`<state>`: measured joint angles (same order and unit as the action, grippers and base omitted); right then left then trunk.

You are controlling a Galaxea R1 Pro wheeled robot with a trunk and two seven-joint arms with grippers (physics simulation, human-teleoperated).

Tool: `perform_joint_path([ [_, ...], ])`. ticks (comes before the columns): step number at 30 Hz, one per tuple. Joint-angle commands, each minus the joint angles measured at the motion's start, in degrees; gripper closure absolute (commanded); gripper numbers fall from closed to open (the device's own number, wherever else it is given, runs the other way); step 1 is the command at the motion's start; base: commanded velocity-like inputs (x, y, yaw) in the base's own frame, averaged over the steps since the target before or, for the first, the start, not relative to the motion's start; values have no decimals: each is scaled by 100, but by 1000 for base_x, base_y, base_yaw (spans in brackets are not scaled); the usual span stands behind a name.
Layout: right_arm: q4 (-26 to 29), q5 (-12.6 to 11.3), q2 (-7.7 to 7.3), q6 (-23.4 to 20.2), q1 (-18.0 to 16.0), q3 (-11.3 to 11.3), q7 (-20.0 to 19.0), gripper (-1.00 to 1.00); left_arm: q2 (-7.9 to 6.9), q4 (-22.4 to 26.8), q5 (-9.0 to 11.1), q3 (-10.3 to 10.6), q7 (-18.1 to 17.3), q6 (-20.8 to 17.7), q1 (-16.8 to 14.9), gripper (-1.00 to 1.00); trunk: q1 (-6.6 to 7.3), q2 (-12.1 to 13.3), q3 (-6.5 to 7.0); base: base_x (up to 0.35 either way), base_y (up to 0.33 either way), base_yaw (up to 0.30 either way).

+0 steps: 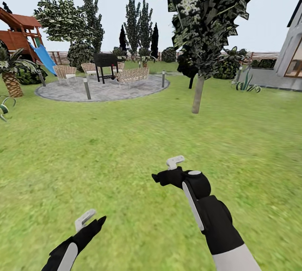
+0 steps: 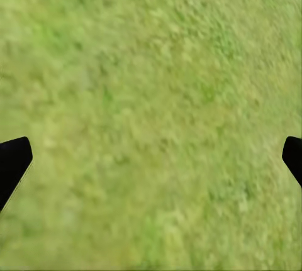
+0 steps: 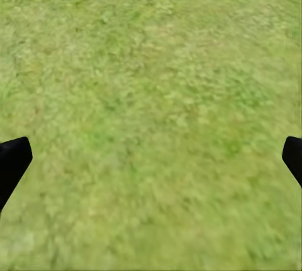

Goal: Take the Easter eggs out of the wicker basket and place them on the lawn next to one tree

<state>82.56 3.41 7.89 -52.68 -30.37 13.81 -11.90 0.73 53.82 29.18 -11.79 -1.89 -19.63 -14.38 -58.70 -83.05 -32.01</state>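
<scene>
Both tools spread wide with nothing held: left tool [image 1: 90,220], right tool [image 1: 170,170], each hanging over bare lawn [image 1: 126,145]. Ahead, a pale-trunked tree [image 1: 197,95] beside the gravel circle [image 1: 100,88]. No eggs or basket in sight. Best to keep arms tucked, turn and scan for the basket before driving.

A round grey gravel circle [image 1: 100,88] lies far ahead to the left, carrying wicker chairs [image 1: 65,71], a black grill [image 1: 105,62] and short bollard lights [image 1: 87,88]. Beside it at the far left stand a red wooden playset [image 1: 19,32] with a blue slide [image 1: 43,58] and a small palm [image 1: 11,79].
</scene>
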Motion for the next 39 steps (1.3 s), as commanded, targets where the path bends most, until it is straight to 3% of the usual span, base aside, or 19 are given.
perform_joint_path([
  [1, 6, 37, 2, -25, -4, -1, -29, -100, 6, 5, 36, -25, -18, -45, -3, -100, -3, -3, -6, 257, 187, 0],
  [39, 220, 46, -5, -14, 27, -7, -17, -100, -9, -67, 29, -25, 24, -75, -3, -100, -3, -3, -6, 257, 187, 0],
])
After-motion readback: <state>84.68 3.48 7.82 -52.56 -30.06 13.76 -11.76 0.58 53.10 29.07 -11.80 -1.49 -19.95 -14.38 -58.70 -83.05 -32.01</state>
